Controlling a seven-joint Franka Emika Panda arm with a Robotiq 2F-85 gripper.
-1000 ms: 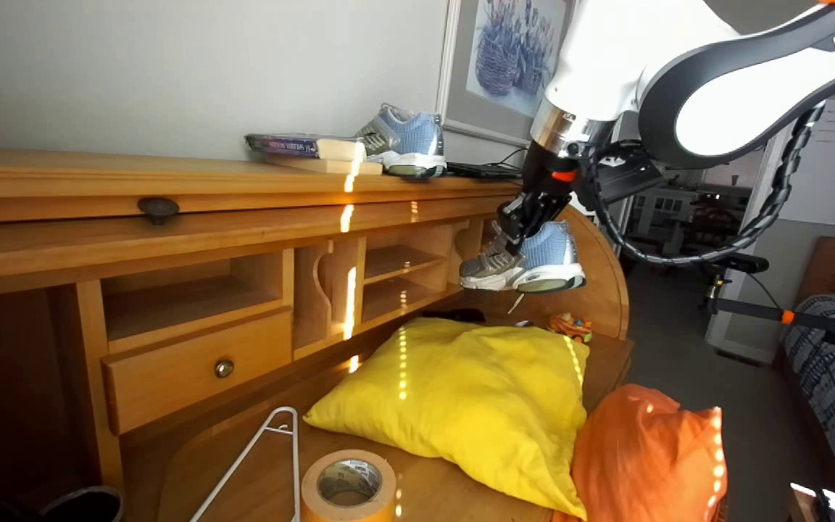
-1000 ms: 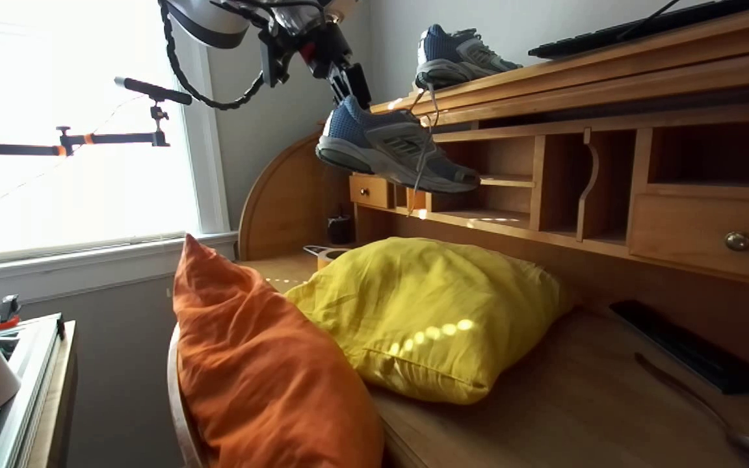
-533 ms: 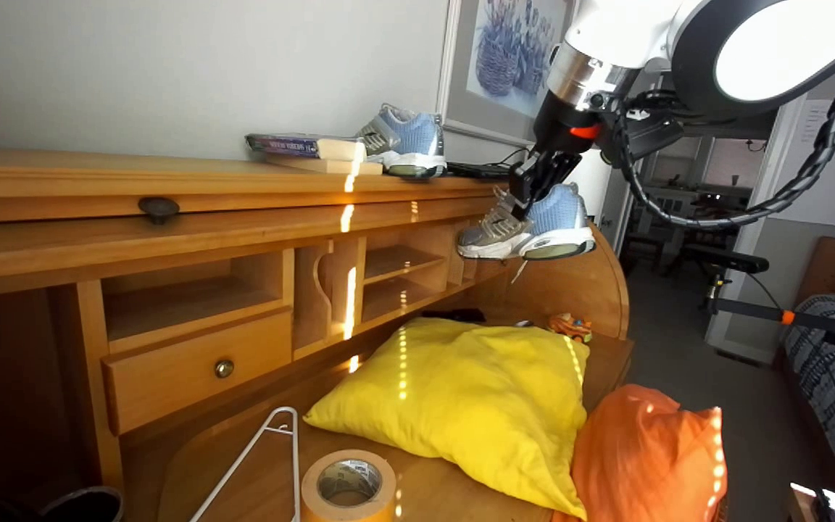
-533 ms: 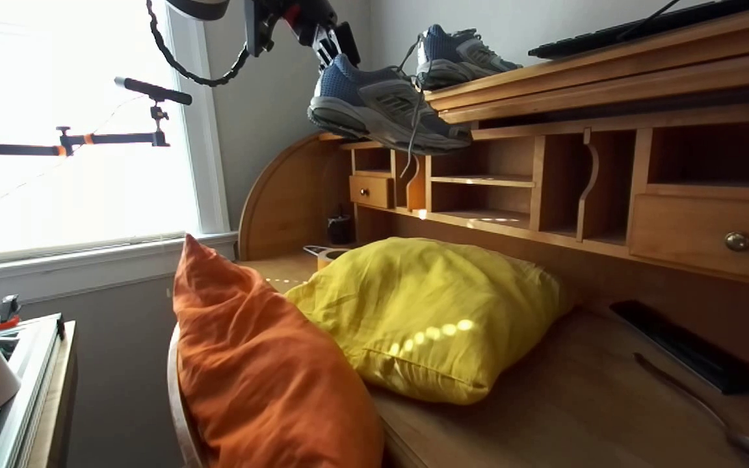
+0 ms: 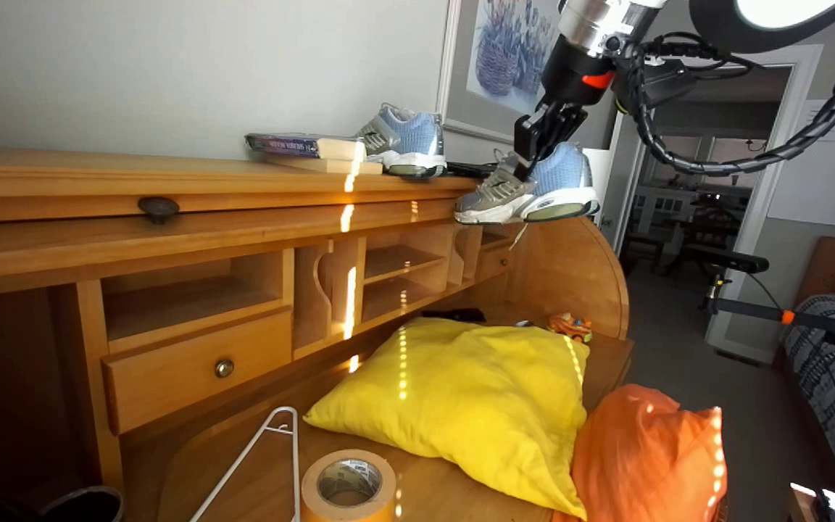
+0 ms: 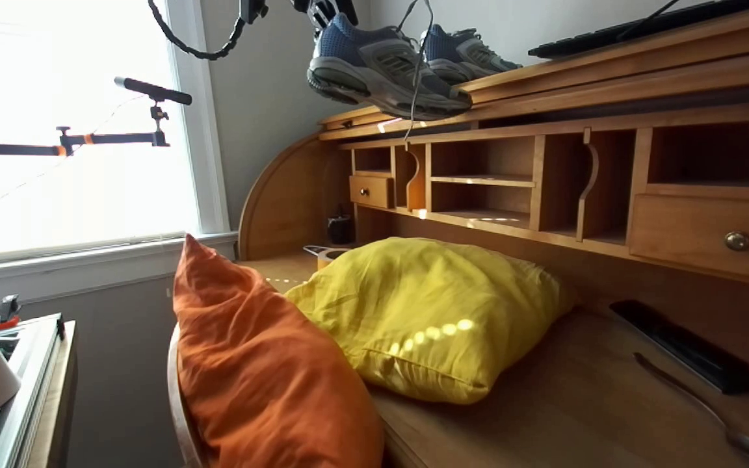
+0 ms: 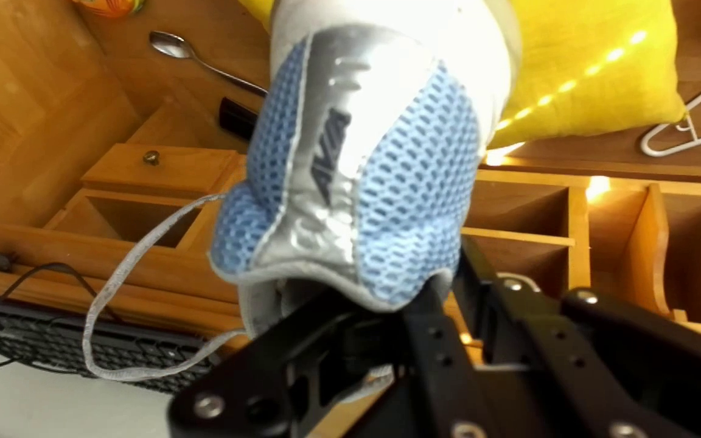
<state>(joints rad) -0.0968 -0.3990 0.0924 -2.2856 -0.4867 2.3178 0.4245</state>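
My gripper [image 5: 530,156] is shut on the side wall of a blue and grey sneaker [image 5: 561,174]. In the wrist view one finger [image 7: 423,316] goes into the opening of the sneaker [image 7: 411,182] and the other lies outside it. The sneaker hangs in the air, sole down, at about the height of the desk's top shelf [image 5: 207,167]; its lace dangles below. In an exterior view the held sneaker [image 6: 381,65] partly overlaps a matching sneaker [image 6: 443,52], which stands on the shelf beside stacked books [image 5: 301,146]. The gripper is partly cut off at the top there.
A yellow pillow [image 5: 461,399] and an orange pillow [image 5: 649,449] lie below. A keyboard [image 6: 641,39] lies on the shelf. A tape roll [image 5: 381,486], hanger [image 5: 243,464], toy [image 5: 570,326], spoon [image 6: 686,396] and black object [image 6: 686,344] are on the desk. Cubbyholes [image 6: 485,156] line its back.
My gripper has risen steadily with the sneaker, from in front of the cubbyholes to about the level of the top shelf. The pillows and the other sneaker have not moved.
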